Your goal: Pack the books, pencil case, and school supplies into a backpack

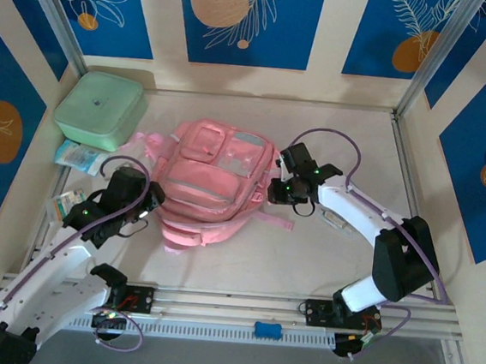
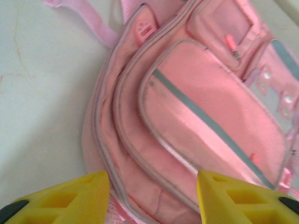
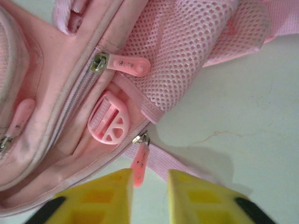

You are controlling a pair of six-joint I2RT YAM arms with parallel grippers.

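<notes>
One backpack [image 1: 212,188], left gripper [image 2: 152,184], right gripper [image 3: 149,179], one mint box [image 1: 99,110]

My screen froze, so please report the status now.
Left gripper open at backpack side. Right gripper open, zipper pull between its jaws. Green box apart, rear left.

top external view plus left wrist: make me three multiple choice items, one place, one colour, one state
1. Where is the mint-green rounded square box relative to the soft pink backpack? A back-left of it B right of it C on top of it
2. What colour are the left end effector's fingers? A black B yellow C white
3. How do its jaws stand? A shut on a strap B shut on nothing C open over the backpack
Key: A, the box sits near the back-left corner; B, both fingers look yellow in the left wrist view; C, a wide gap shows backpack fabric between them.
</notes>
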